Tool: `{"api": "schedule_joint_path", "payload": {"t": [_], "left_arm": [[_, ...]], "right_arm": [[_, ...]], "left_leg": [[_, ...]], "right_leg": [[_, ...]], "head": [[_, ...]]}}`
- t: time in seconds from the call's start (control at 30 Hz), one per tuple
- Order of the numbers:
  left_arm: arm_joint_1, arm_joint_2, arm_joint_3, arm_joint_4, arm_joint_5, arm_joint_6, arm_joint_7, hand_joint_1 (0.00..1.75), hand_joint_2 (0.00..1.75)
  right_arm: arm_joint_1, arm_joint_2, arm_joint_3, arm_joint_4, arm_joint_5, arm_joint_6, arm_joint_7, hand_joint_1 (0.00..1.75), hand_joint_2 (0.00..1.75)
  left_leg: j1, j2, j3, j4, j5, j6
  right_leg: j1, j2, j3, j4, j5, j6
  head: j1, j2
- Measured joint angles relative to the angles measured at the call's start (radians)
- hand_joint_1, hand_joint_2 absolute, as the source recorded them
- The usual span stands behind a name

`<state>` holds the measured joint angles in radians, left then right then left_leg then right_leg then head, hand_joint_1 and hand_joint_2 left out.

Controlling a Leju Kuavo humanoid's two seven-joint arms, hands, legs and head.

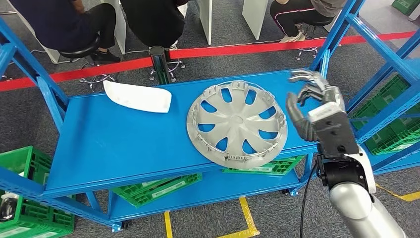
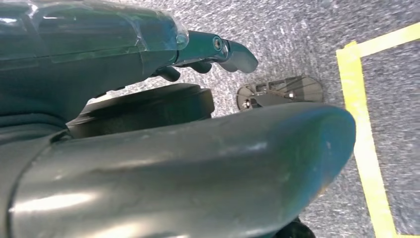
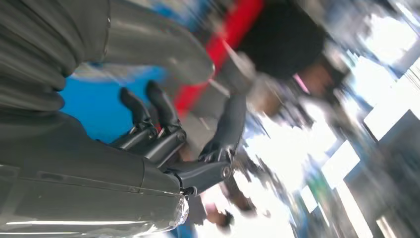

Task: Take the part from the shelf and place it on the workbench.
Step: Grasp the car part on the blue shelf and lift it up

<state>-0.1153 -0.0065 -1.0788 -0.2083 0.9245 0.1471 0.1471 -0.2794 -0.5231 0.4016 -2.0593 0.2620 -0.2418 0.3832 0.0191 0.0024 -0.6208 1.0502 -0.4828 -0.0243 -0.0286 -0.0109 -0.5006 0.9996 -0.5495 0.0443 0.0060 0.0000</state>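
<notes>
Part: a grey wheel cover [image 1: 236,123] lies flat on the top level of the blue shelf [image 1: 114,144], at about 3 o'clock on that surface, its near rim reaching the front edge.
Right hand: the right hand [image 1: 317,111] is raised just beside the cover, at 3 o'clock from it; its fingers [image 1: 297,115] are spread and curved, released, with nothing in them.
Left hand: the left hand [image 2: 198,54] hangs over the grey floor; its fingers are released.
White piece: a white panel [image 1: 137,96] lies at 10 o'clock from the cover, well apart.
Below: green crates [image 1: 156,188] stand on the lower level.
Behind: people sit on stools beyond a red barrier belt [image 1: 208,52].
</notes>
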Motion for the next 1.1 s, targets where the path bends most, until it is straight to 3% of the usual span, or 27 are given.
{"api": "schedule_joint_path", "payload": {"t": [0.2, 0.33, 0.57, 0.8, 1.1], "left_arm": [[0.0, -0.002, 0.0, 0.0, 0.015, -0.014, -0.024, 0.0, 0.0], [0.0, -0.01, 0.0, 0.0, 0.024, -0.021, 0.005, 0.0, 0.0], [-0.002, -0.009, 0.0, 0.0, 0.029, -0.026, 0.053, 0.0, 0.0], [-0.003, 0.001, 0.0, 0.0, 0.05, -0.023, 0.077, 0.0, 0.0], [-0.003, 0.01, 0.0, 0.0, 0.057, -0.027, 0.078, 0.0, 0.0]], "right_arm": [[-0.093, -0.082, 0.087, 0.011, -0.137, 0.321, 0.243, 0.0, 1.75], [-0.135, -0.157, 0.177, 0.029, -0.169, 0.452, 0.306, 0.0, 1.75], [-0.155, -0.232, 0.269, 0.054, -0.13, 0.536, 0.313, 0.0, 1.75], [-0.159, -0.223, 0.317, 0.065, -0.078, 0.612, 0.313, 0.0, 1.75], [-0.166, -0.21, 0.359, 0.069, -0.068, 0.605, 0.313, 0.0, 1.75]], "left_leg": [[0.0, 0.005, 0.0, 0.0, 0.0, 0.0], [-0.001, 0.005, 0.0, 0.0, 0.0, 0.001], [-0.001, 0.007, 0.0, 0.0, -0.001, 0.001], [0.0, 0.009, 0.0, 0.0, -0.001, 0.001], [-0.001, 0.011, 0.0, 0.0, -0.001, 0.001]], "right_leg": [[0.0, 0.001, 0.0, 0.0, 0.0, 0.0], [0.0, 0.001, 0.0, 0.0, 0.0, 0.0], [0.0, 0.001, -0.001, 0.0, 0.0, 0.0], [0.0, 0.002, -0.001, 0.0, 0.0, 0.0], [0.0, 0.004, -0.001, 0.0, 0.0, 0.0]], "head": [[0.001, 0.0], [0.001, 0.0], [0.001, 0.0], [0.001, 0.0], [0.002, 0.0]]}}
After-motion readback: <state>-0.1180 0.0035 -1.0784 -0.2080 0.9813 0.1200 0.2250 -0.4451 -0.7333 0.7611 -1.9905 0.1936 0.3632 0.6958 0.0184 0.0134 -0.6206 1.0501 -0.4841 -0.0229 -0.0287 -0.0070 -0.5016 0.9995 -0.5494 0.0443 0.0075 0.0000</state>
